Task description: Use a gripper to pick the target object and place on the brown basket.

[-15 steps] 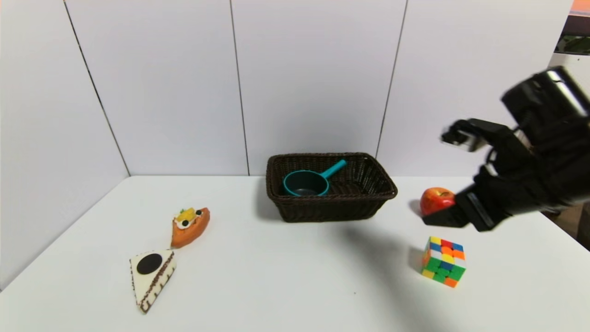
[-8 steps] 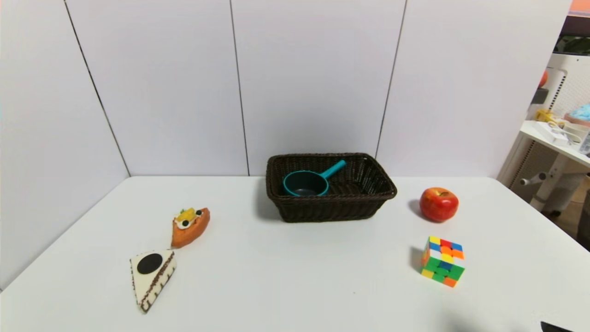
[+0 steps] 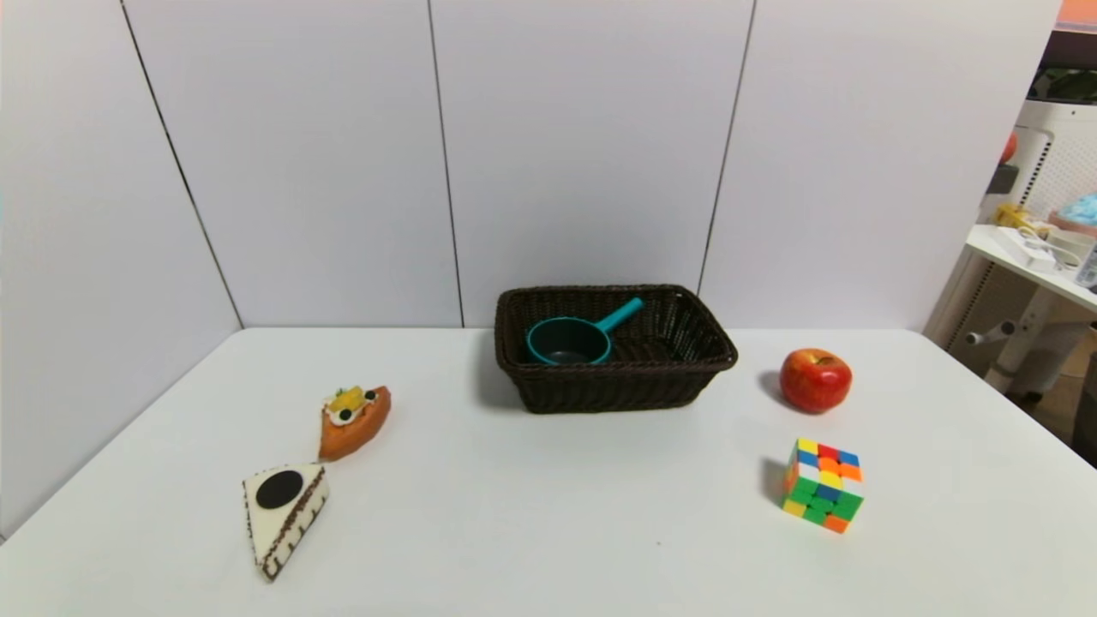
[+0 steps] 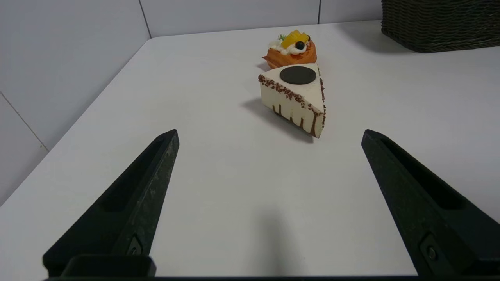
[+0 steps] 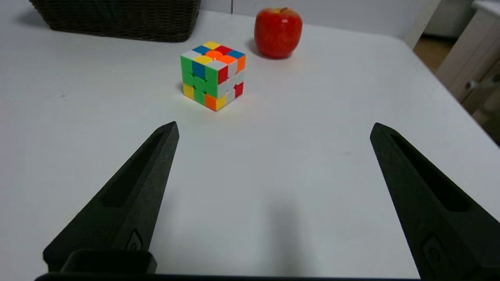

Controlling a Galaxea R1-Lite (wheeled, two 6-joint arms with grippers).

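Note:
The teal saucepan (image 3: 569,340) lies inside the brown wicker basket (image 3: 617,390) at the back middle of the table, its handle pointing to the back right. Neither arm shows in the head view. My left gripper (image 4: 269,132) is open and empty, low over the table's front left, facing the cake slice. My right gripper (image 5: 273,127) is open and empty, low over the table's front right, facing the puzzle cube. A corner of the basket shows in the left wrist view (image 4: 441,27) and in the right wrist view (image 5: 117,19).
A red apple (image 3: 815,380) and a multicoloured puzzle cube (image 3: 824,485) sit right of the basket. An orange fruit pastry (image 3: 352,418) and a white cake slice (image 3: 281,514) sit at the left. A white wall stands behind; a side table (image 3: 1037,257) is at the far right.
The right arm, which stood raised by the apple a second ago, has dropped out of the head view. The saucepan and basket have not moved.

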